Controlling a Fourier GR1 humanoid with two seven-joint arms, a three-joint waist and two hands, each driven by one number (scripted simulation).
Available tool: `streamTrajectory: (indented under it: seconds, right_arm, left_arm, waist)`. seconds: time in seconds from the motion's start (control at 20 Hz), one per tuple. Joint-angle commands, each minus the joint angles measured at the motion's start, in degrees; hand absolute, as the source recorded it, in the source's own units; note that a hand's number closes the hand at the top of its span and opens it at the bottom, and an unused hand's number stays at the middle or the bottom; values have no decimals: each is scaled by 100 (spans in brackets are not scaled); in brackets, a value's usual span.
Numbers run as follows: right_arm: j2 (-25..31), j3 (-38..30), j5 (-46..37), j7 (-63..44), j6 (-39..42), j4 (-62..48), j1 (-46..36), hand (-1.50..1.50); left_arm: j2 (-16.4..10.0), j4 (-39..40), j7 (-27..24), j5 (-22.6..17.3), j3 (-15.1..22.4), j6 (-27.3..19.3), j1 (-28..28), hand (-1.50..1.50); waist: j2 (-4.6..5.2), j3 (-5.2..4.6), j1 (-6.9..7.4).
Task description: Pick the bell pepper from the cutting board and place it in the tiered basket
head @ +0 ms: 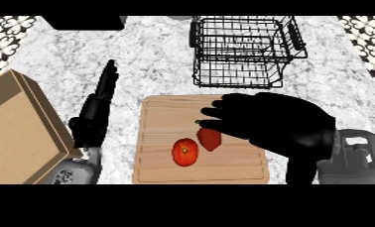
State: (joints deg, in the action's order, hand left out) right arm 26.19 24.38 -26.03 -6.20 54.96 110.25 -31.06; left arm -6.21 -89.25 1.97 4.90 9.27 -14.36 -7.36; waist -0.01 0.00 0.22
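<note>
While the right robot hand [282, 127] hangs over the board [157, 132], its fingers [219, 106] are spread and only a little bent, and they close on nothing. Just under the fingertips lies the pepper [210, 140], red with a green stem, partly hidden; whether the fingers touch it I cannot tell. Beside it on the board sits a round tomato [185, 152]. Behind the board, near but apart, stands the wire basket [245, 55], with nothing showing inside. The left robot hand [99, 103] rests open at the left, fingers up, next to a brown box [22, 122] on the desk [147, 57]. I judge the task is at its beginning: the grasp, the lift and the placing are all left to do.
</note>
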Motion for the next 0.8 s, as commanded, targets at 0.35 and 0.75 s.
streamTrajectory:
  seconds: [0.35,0.75]
  right_arm:
    - [166,771,-1729,1690,-1025,-361,228,-150]
    - [-275,529,-2597,1850,-1411,-919,330,-150]
  left_arm:
    - [158,359,-160,172,-128,39,-169,0]
    - [233,106,182,260,-148,149,-222,0]
  waist:
    - [12,3,6]
    - [4,0,-4]
